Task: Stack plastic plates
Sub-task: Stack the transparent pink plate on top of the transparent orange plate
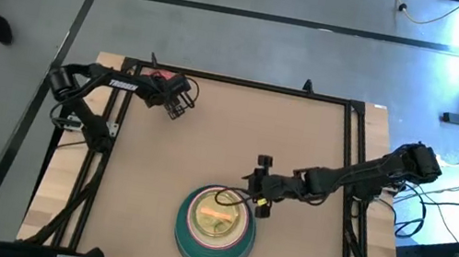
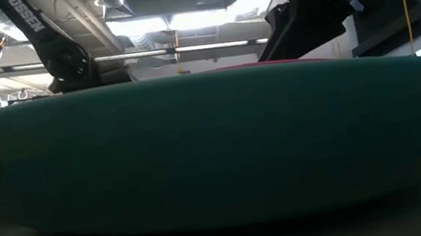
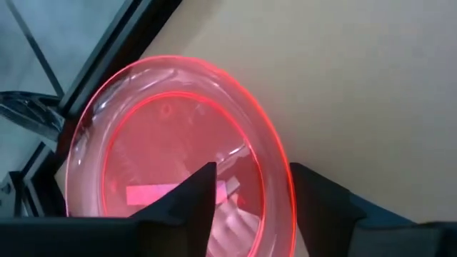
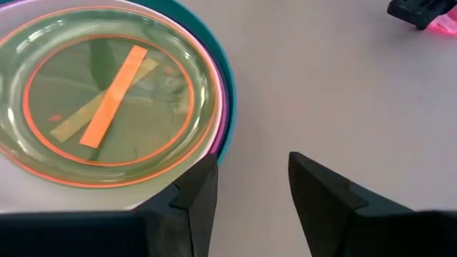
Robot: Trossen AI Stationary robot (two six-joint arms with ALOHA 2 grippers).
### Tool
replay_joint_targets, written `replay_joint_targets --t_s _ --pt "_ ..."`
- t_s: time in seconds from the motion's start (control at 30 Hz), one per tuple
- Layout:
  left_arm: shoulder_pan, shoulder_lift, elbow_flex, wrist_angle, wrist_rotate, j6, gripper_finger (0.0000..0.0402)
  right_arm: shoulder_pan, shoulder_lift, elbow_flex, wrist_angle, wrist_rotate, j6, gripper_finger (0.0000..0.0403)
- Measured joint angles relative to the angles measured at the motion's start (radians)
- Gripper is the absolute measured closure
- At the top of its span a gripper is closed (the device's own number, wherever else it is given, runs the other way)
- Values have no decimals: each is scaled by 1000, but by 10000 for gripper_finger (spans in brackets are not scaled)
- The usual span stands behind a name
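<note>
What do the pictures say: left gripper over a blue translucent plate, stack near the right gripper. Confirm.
Wrong colour: the plate under the left gripper is translucent pink, not blue, as the left wrist view shows. The stack does sit near the right gripper.

Both arms are matte black, built of slim jointed links. The left arm carries white lettering along one link. Black cables loop beside the right arm, whose end effector shows two angular dark fingers.
</note>
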Motion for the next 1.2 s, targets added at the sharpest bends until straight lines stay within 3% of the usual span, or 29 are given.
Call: replay_joint_targets --t_s 0.37,0.5,0.7,0.9,1.2 --pt "-2 7 -3 40 43 37 391 0 0 0 10 21 32 237" --pt "-44 2 -6 65 31 61 393 0 0 0 31 4 100 237" --pt "-191 2 10 59 41 60 398 2 1 0 -16 -16 188 237" --pt "-344 3 62 41 24 51 399 96 1 -18 -50 -14 250 237" --pt "-608 1 248 -121 -18 -57 399 259 -10 -120 -44 178 467 237"
